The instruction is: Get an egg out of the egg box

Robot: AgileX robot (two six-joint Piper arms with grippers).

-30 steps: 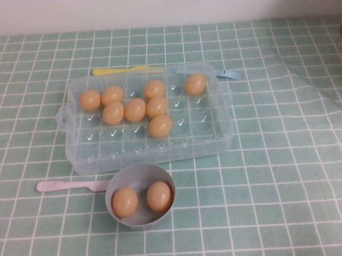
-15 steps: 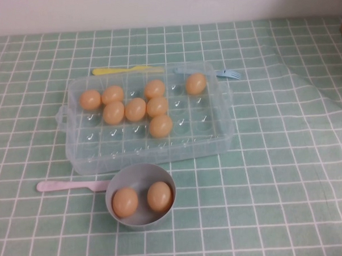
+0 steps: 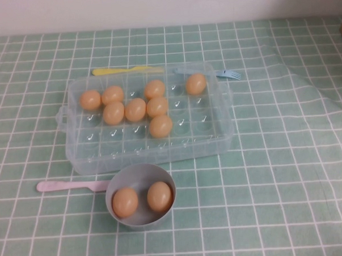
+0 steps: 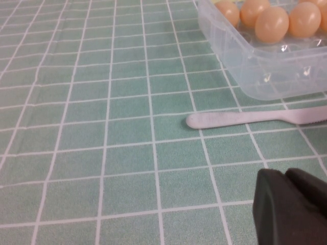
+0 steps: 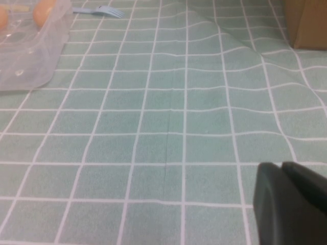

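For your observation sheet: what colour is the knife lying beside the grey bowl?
Pale pink knife, clearest in the high view.

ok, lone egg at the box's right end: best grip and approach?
Come straight down on the lone egg: the egg box has walls all round, open top. Close across its narrow middle; neighbouring dimples are empty. Right hand is shut and the left hand looks shut, both low over the cloth.

Both wrist views crop the egg box [image 4: 265,66]; the fork [image 3: 228,74] lies partly hidden behind it.
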